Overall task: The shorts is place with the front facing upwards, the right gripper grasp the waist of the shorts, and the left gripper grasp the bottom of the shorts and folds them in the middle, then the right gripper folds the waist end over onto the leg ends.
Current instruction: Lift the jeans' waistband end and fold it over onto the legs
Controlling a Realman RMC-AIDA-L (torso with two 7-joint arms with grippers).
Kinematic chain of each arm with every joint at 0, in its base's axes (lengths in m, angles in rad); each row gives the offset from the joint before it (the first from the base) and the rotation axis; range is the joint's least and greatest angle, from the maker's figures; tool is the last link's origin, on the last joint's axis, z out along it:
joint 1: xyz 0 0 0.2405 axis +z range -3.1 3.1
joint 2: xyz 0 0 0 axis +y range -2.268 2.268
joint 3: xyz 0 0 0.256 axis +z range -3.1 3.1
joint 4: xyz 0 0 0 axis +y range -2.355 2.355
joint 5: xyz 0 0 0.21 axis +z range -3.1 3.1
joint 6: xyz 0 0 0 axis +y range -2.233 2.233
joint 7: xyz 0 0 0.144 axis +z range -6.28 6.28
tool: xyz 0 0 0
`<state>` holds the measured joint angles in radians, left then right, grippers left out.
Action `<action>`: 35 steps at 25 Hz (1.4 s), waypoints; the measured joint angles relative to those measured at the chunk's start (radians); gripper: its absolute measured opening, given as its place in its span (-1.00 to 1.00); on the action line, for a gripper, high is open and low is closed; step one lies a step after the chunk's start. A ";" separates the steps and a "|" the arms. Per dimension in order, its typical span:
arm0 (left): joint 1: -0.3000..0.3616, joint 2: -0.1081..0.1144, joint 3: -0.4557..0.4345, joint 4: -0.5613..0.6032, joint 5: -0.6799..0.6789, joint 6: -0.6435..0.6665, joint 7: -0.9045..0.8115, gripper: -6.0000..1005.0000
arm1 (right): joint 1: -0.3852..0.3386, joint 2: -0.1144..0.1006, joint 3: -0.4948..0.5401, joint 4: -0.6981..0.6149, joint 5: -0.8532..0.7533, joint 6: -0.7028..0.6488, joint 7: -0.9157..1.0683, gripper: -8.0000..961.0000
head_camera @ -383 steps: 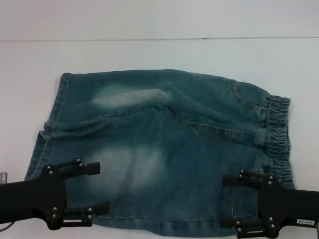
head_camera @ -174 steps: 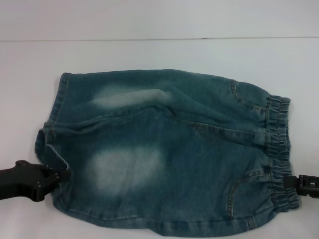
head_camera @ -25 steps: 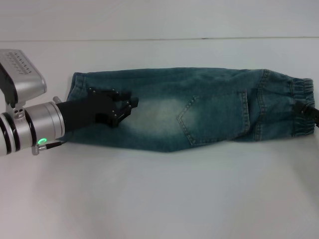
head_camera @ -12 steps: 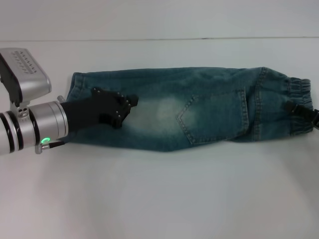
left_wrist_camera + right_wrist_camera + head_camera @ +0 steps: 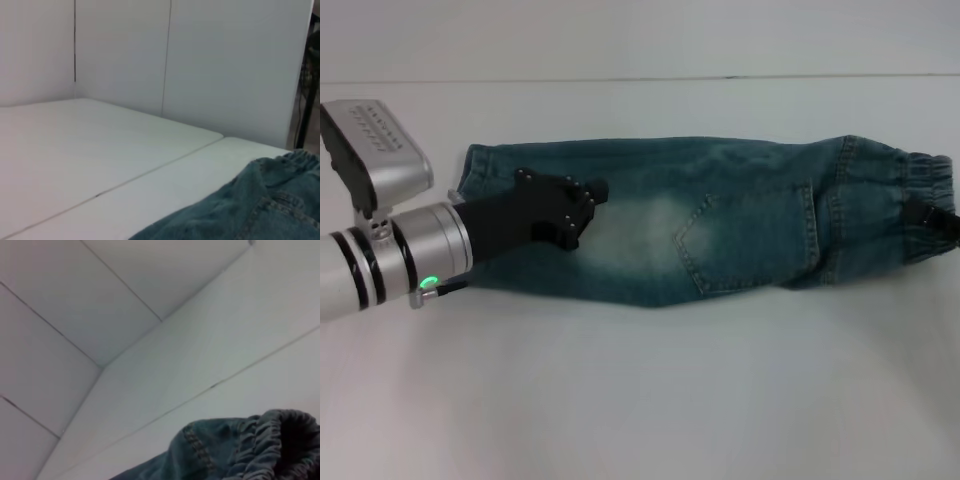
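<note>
The denim shorts (image 5: 740, 225) lie folded lengthwise into a long band across the table, back pocket up. The waist (image 5: 928, 180) is at the right end and the leg ends (image 5: 470, 165) at the left. My left gripper (image 5: 585, 210) lies on top of the denim just inside the leg ends, pointing right. My right gripper (image 5: 925, 215) shows only as a black strip at the picture's right edge, closing on the gathered waist. The right wrist view shows the ruffled waist (image 5: 260, 440) close up. In the left wrist view, part of the shorts (image 5: 260, 210) is visible.
A white table (image 5: 640, 400) carries the shorts, with a seam line (image 5: 640, 78) running across behind them. White wall panels (image 5: 240, 65) stand beyond the table.
My left gripper and arm have slid a little to the right over the leg ends. The waist end has shifted slightly with the right gripper.
</note>
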<state>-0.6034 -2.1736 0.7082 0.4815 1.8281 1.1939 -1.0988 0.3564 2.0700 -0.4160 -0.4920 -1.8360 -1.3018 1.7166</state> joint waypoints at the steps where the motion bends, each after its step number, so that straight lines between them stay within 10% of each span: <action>1: -0.001 0.000 0.000 -0.019 -0.024 -0.004 0.029 -0.99 | -0.005 0.002 0.001 -0.012 0.000 -0.019 0.004 -0.42; 11: -0.028 -0.002 -0.009 -0.321 -0.396 -0.021 0.473 -0.99 | -0.036 -0.004 0.004 -0.107 0.001 -0.333 0.125 -0.74; 20: -0.112 -0.002 -0.075 -0.525 -0.417 -0.093 0.702 -0.99 | 0.016 0.003 0.024 -0.196 0.036 -0.580 0.271 -0.74; 35: -0.097 -0.002 -0.053 -0.618 -0.386 0.002 0.701 -0.99 | 0.322 -0.013 -0.132 -0.201 0.044 -0.404 0.331 -0.75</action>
<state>-0.7000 -2.1752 0.6552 -0.1368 1.4425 1.1961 -0.3977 0.6787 2.0565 -0.5475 -0.6929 -1.7915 -1.7059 2.0474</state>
